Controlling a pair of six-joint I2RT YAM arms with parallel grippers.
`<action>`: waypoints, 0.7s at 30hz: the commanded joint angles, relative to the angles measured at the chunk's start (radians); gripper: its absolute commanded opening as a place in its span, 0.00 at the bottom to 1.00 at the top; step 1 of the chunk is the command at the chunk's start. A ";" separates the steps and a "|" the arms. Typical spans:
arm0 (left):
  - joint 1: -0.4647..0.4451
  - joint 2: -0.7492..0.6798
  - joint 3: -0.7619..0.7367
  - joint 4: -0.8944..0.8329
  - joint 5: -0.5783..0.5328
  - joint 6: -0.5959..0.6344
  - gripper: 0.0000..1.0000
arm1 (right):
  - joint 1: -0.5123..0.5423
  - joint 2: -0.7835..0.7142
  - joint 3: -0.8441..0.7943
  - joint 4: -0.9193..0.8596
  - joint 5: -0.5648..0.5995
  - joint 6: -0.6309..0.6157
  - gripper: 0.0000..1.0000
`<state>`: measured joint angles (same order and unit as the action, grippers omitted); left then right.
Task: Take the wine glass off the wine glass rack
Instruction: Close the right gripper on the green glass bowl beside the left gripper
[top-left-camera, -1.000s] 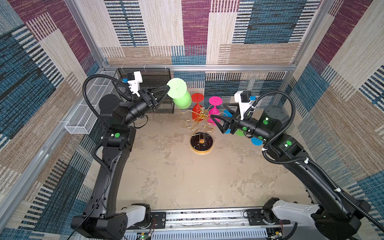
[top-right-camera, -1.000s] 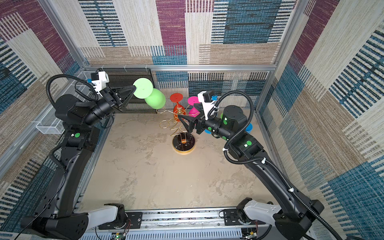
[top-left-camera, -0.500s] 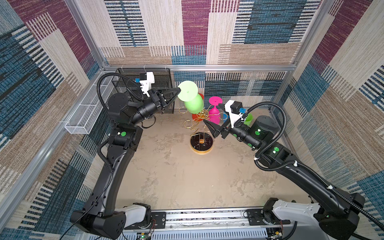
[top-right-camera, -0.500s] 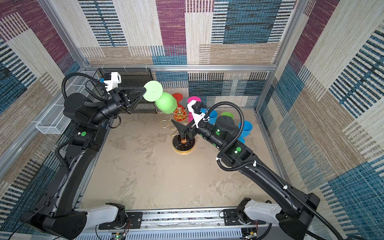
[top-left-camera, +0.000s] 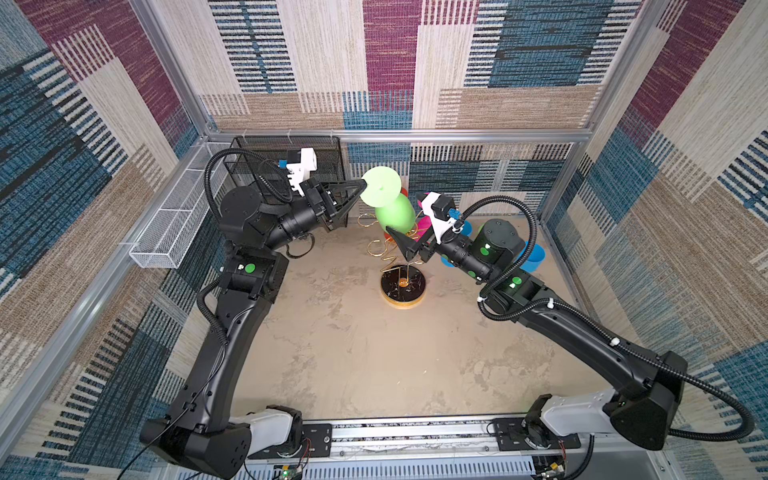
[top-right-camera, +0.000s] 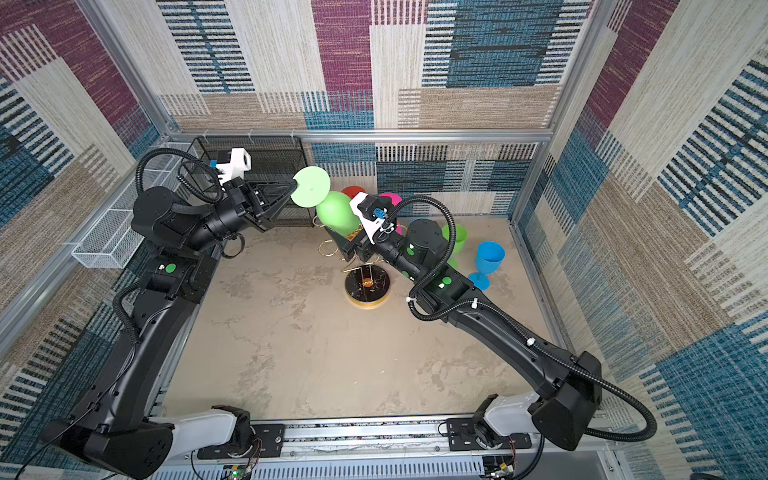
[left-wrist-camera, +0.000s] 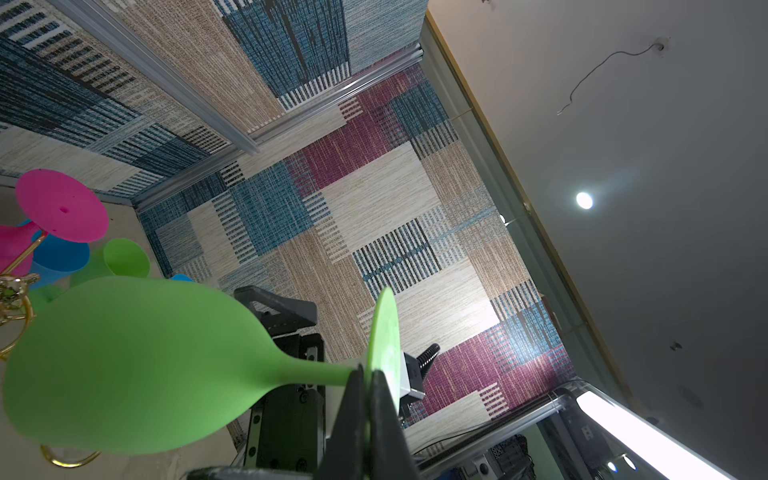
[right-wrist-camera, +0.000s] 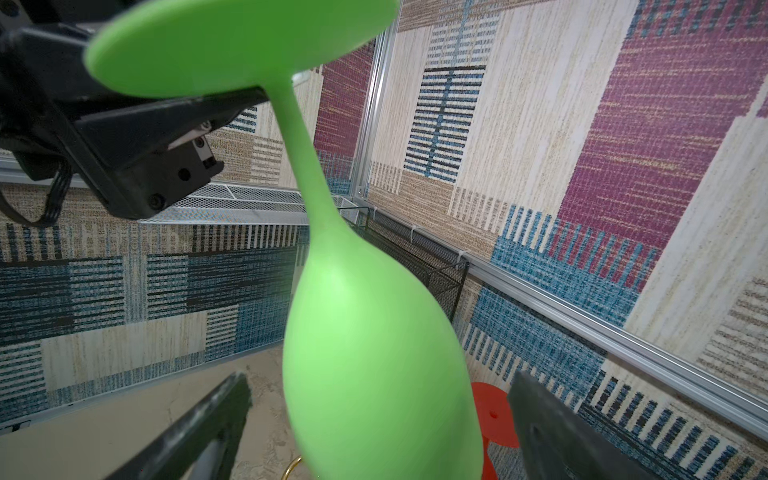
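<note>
A light green wine glass hangs foot-up above the gold wine glass rack. My left gripper is shut on its stem just under the foot. In the right wrist view the stem runs free of any wire. My right gripper is open. Its fingers stand on either side of the green bowl, with a gap on each side.
A red glass and a pink glass hang foot-up by the rack. A green glass and a blue one stand at the right. Back left are a black mesh shelf and a white mesh basket.
My left gripper has carried the green glass to the right, over the rack. The right arm has swung left, and its open jaws now stand around the bowl.
</note>
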<state>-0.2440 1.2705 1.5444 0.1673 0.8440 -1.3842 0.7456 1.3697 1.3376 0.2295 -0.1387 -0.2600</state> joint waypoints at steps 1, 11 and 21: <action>-0.001 -0.004 0.001 0.029 0.015 -0.018 0.00 | 0.001 0.028 0.026 0.053 -0.007 -0.002 0.99; -0.001 0.001 0.009 0.049 0.034 -0.042 0.00 | 0.001 0.094 0.059 0.078 0.017 0.008 0.99; -0.001 0.000 -0.011 0.078 0.033 -0.066 0.00 | 0.001 0.118 0.081 0.066 0.012 0.023 1.00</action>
<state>-0.2451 1.2705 1.5379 0.1841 0.8700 -1.4303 0.7456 1.4864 1.4090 0.2646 -0.1276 -0.2565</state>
